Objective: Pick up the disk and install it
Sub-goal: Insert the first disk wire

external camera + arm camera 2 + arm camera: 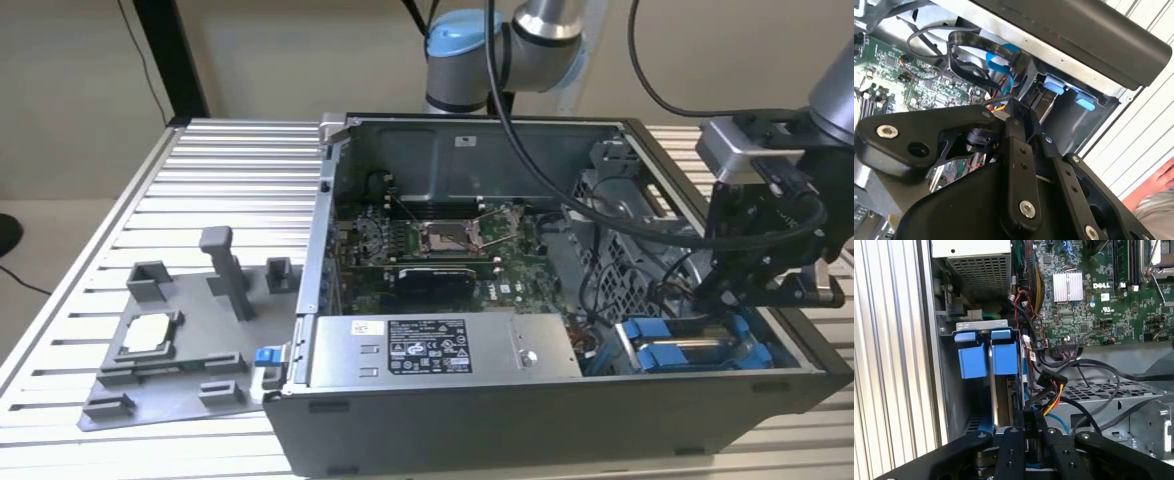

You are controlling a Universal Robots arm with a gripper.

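Two blue carriers stand side by side in the drive bay at the case's front corner, on the exterior view's right. I take the one nearer my gripper to be the disk (747, 352) (1004, 357) (1054, 85). Its metal body is hidden in the bay. My gripper (731, 312) (1032, 416) (1019, 114) hangs just above the bay, beside the blue tabs. The black fingers (1013, 450) stand close together and look shut, with nothing visible between them.
The open computer case (441, 410) lies on a slatted metal table (200, 180). Cables (1054, 390) run close past the bay. The power supply (441, 345) and motherboard (441, 240) fill the case. A grey fixture plate (174, 350) holding a small square chip lies at the exterior view's left.
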